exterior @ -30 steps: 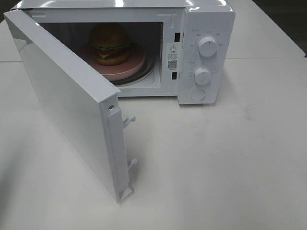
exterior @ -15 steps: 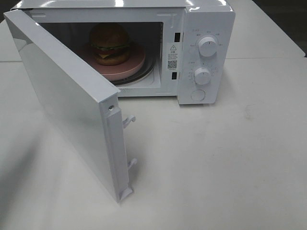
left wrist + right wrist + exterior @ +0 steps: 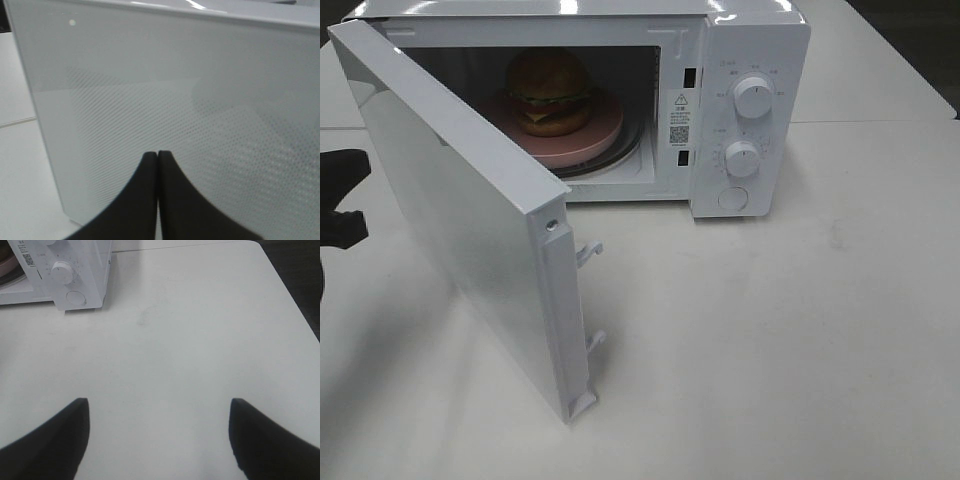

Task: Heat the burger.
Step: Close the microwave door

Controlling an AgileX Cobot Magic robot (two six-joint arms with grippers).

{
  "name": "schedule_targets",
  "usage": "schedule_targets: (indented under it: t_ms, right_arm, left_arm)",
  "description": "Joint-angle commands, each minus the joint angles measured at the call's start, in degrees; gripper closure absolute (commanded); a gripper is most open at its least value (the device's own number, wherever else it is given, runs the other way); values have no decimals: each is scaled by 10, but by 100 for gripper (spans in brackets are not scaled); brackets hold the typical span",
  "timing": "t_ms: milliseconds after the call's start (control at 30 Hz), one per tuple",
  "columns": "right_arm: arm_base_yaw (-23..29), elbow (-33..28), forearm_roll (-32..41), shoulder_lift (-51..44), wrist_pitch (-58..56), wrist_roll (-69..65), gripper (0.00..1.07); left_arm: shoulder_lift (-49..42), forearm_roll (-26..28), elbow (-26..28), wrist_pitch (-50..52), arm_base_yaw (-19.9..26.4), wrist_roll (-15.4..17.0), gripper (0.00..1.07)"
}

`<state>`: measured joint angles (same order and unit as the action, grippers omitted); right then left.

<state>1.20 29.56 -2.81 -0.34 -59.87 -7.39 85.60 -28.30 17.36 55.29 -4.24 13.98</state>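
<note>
A white table (image 3: 800,350) fills the high view. At 12 o'clock on it stands a white microwave (image 3: 750,40). Its door (image 3: 450,220) is swung wide open, reaching toward 7 o'clock, so the door panel stands between the 9 o'clock side and the cavity. Inside the cavity a round pink plate (image 3: 605,135) holds the burger (image 3: 550,92). The control panel at 1 o'clock carries an upper dial (image 3: 753,97), a lower dial (image 3: 742,158) and a round button (image 3: 732,198) beneath them. At 9 o'clock, cut by the frame edge, a dark part of the left arm (image 3: 340,195) shows outside the door. The left wrist view shows the left gripper (image 3: 158,155): black fingers pressed together, holding nothing, close to the door's dotted outer face. The right gripper (image 3: 158,402) appears only in the right wrist view, jaws spread wide and empty over the table, well apart from the microwave's control panel
</note>
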Motion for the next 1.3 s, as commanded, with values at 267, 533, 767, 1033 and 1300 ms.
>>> schedule_targets:
  t_ms: [267, 533, 767, 1033, 1300]
  right_arm:
    - [0, -2, -1, -15, 5, 2, 34]
    - [0, -2, -1, -15, 5, 2, 34]
    - [0, -2, -1, -15, 5, 2, 34]
    - [0, -2, -1, -15, 5, 2, 34]
    - [0, -2, -1, -15, 5, 2, 34]
  left_arm:
    - [91, 32, 81, 11, -89, 11, 107]
    - [121, 78, 120, -1, -139, -8, 107]
    - [132, 104, 167, -33, -171, -10, 107]
    - [167, 139, 232, -64, -213, -11, 107]
    - [208, 176, 303, -101, -250, -13, 107]
